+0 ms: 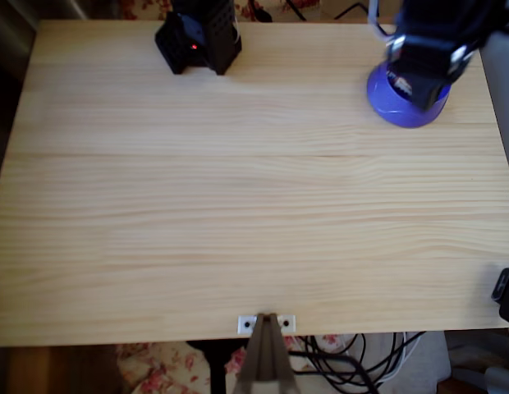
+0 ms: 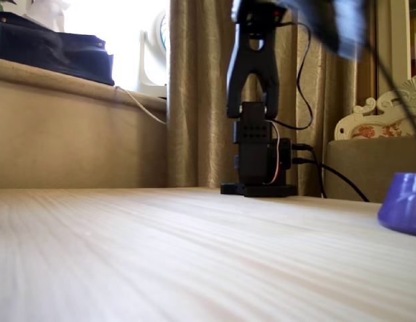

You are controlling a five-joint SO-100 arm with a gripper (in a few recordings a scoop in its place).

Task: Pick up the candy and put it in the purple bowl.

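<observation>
Overhead view, my gripper (image 1: pixel 420 75) hanging blurry over the purple bowl (image 1: pixel 402 111) upper right on the bare wooden table (image 1: pixel 238 205), can't tell if my fingers are apart, arm base (image 1: pixel 199 39) top centre, cables (image 1: pixel 361 361) below, fixed view, bowl (image 2: pixel 404 202) upright at right edge, base (image 2: pixel 258 157) centre, curtain (image 2: pixel 194 94) behind.

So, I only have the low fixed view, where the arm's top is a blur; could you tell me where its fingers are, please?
Observer: In the overhead view the fingers hang directly over the purple bowl.
Operator: Thanks. Is the candy inside?
Observer: I cannot tell; the arm covers most of the bowl's inside.
Operator: Where does the bowl sit?
Observer: Near the top right corner of the table in the overhead view.
</observation>
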